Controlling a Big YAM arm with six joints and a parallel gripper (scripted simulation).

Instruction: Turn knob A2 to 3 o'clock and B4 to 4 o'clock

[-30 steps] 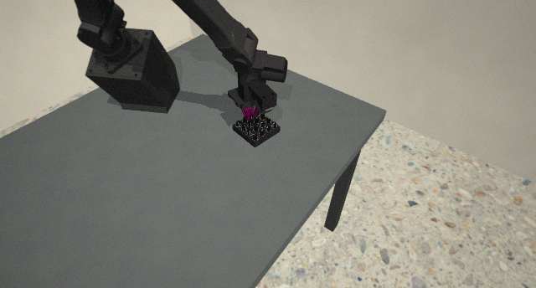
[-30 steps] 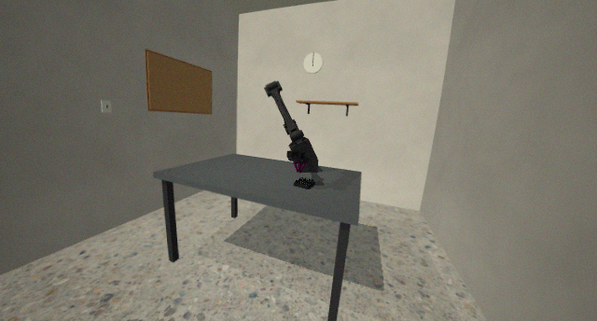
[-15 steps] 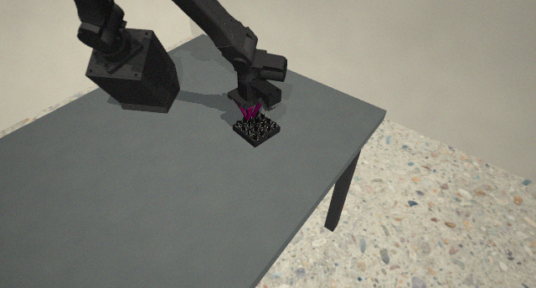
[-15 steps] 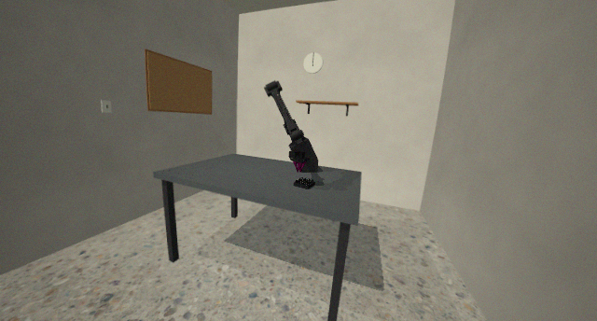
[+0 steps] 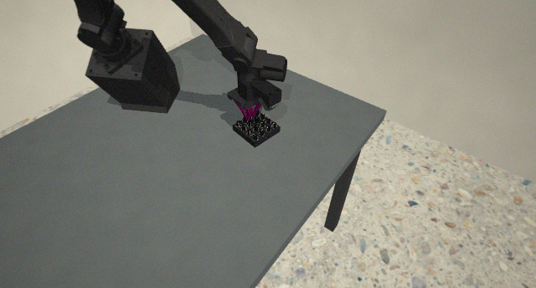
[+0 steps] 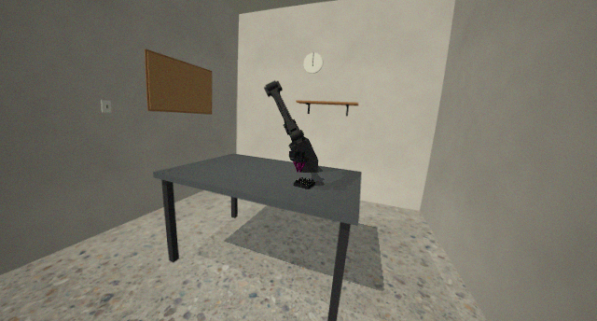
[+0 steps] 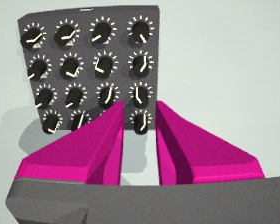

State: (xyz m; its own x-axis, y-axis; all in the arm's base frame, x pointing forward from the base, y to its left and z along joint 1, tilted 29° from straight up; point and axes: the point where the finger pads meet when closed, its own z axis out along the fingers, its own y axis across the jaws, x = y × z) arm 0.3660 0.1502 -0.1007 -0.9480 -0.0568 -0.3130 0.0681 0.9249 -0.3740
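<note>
The black knob box [image 5: 256,132] stands on its feet on the grey table; it also shows in the exterior view [image 6: 304,183]. In the wrist view the box [image 7: 91,70] shows four rows of black knobs with white lines and rings of marks. The printed names are too small to read. My gripper [image 5: 249,114] with magenta fingers hangs over the box edge nearest the arm. In the wrist view the gripper [image 7: 139,106] has its fingers a narrow gap apart. A corner knob [image 7: 140,119] shows in that gap. The fingers do not seem to clamp it.
The arm's dark base block [image 5: 131,70] stands on the table behind and left of the box. The table's right edge [image 5: 368,133] is a short way beyond the box.
</note>
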